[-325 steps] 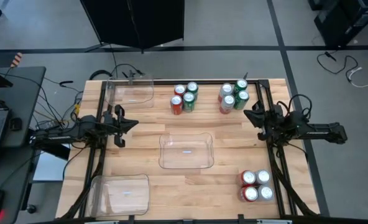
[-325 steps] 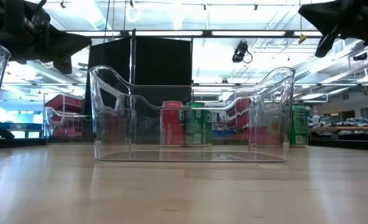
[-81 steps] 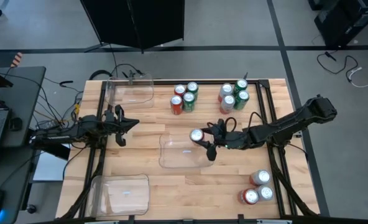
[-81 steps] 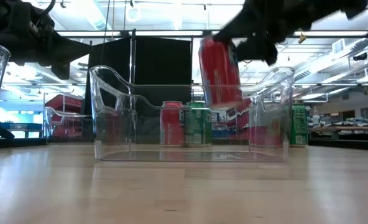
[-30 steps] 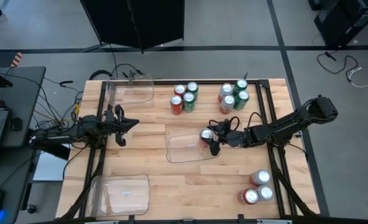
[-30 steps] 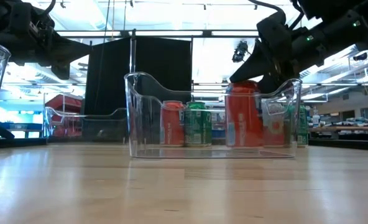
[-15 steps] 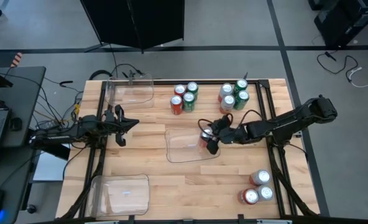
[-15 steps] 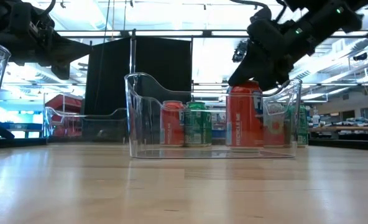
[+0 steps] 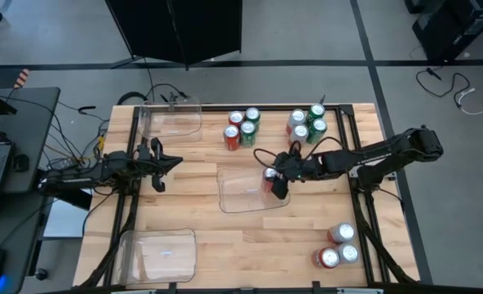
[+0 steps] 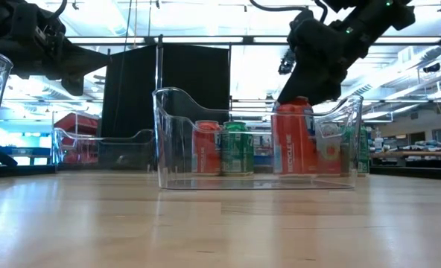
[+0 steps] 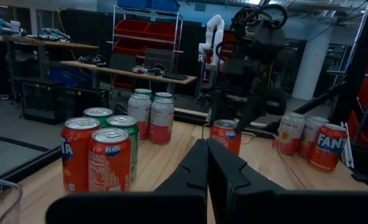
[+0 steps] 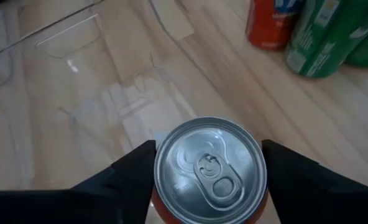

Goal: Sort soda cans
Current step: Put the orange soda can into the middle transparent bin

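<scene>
Now: red can down in the middle tray

Right gripper (image 12: pixel 209 180) straddles the red can (image 12: pixel 210 163), one finger either side and touching it; grasp reads as held, not let go. Can stands upright on the tray (image 9: pixel 240 196) floor, at the end nearest the right arm. Judgement: you are at the release. Open the fingers fully before lifting, rise straight up, and clear the tray wall so the can doesn't tip or drag the tray. Other cans (image 9: pixel 241 129) sit in clusters at the far edge and near right corner. Left gripper (image 9: pixel 161 164) waits at the table's left side, fingers closed, holding nothing.
</scene>
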Controlling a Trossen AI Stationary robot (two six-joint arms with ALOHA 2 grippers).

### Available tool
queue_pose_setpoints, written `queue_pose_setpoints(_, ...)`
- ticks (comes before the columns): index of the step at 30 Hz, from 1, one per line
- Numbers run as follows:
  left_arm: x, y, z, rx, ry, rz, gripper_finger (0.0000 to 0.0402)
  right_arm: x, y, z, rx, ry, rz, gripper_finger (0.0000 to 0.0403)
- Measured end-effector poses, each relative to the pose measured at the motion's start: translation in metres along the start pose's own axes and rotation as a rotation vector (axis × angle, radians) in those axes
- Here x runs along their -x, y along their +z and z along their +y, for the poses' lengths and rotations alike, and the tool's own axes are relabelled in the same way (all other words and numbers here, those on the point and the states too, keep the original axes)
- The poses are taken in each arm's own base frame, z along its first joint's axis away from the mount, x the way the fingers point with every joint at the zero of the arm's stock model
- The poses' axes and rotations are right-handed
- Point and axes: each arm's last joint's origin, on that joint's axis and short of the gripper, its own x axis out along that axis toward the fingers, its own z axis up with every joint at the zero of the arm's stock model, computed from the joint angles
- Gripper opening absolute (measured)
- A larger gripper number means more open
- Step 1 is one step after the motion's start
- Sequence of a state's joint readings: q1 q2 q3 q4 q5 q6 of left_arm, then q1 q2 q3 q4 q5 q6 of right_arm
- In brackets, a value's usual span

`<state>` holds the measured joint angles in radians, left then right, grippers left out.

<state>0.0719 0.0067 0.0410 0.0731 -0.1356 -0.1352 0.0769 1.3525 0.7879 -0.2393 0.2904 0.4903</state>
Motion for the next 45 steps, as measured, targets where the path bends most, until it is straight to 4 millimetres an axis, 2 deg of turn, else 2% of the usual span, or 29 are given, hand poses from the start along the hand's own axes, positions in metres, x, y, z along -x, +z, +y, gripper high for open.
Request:
queue_pose_setpoints(6,0.000,0.000,0.000,0.000,0.000,0.000,0.0002,-0.001,0.005,-0.006,0.024,-0.016,-0.001,0.0249)
queue_pose_setpoints(15,0.000,0.000,0.000,0.000,0.000,0.000,0.0002,0.004,0.013,-0.004,0.112,-0.030,0.025,0.0251)
queue_pose_setpoints(25,0.000,0.000,0.000,0.000,0.000,0.000,0.0002,0.004,0.012,-0.005,0.085,-0.040,0.044,0.0310)
queue_pose_setpoints(30,0.000,0.000,0.000,0.000,0.000,-0.001,0.0002,0.006,0.014,-0.005,0.106,-0.043,0.052,0.0319)
queue_pose_setpoints(35,0.000,0.000,0.000,0.000,0.000,-0.001,0.0002,0.021,0.037,0.002,0.152,-0.047,0.037,0.0320)
queue_pose_setpoints(39,0.000,0.000,0.000,0.001,0.000,-0.002,0.0002,0.043,0.057,0.010,0.215,-0.049,0.074,0.0320)
queue_pose_setpoints(42,0.000,0.000,0.000,0.000,0.000,-0.002,0.0002,0.062,0.058,0.024,0.291,0.000,0.146,0.0317)
queue_pose_setpoints(45,0.000,0.000,0.000,0.000,-0.001,-0.002,0.0002,0.078,0.048,0.042,0.341,0.072,0.216,0.0306)
